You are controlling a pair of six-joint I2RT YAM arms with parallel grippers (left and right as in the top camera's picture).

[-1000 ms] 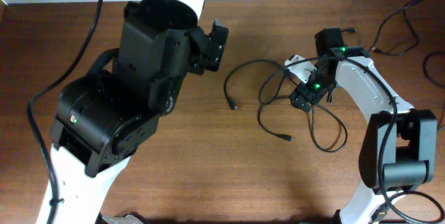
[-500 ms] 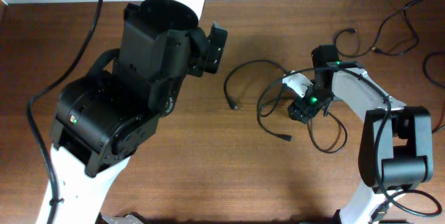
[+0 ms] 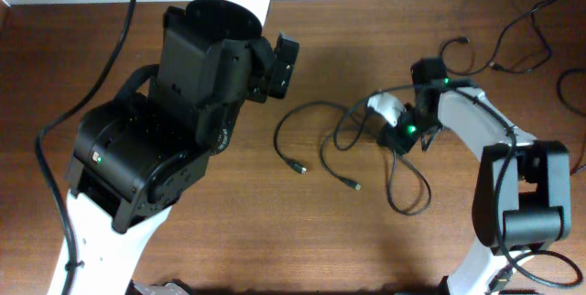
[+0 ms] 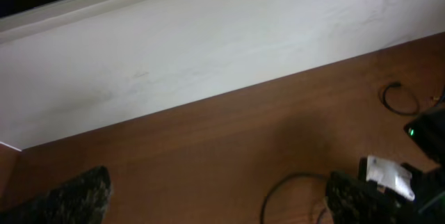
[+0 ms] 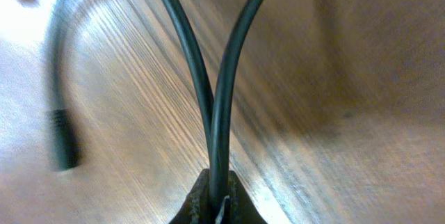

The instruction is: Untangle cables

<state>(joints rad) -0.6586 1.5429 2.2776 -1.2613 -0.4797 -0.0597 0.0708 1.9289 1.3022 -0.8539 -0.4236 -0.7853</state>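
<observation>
Cables (image 5: pixel 221 133) pinched in right pincer (image 5: pixel 214 200), mostly cropped; left pincer (image 4: pixel 212 196) wide, blurred.

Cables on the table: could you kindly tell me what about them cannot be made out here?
Overhead: the right claw covers its grip on the cables; strand crossings there are too thin to follow.
Right wrist: a plug is blurred; both strands leave the top edge.
Left wrist: one loop is cut by the bottom edge.
</observation>
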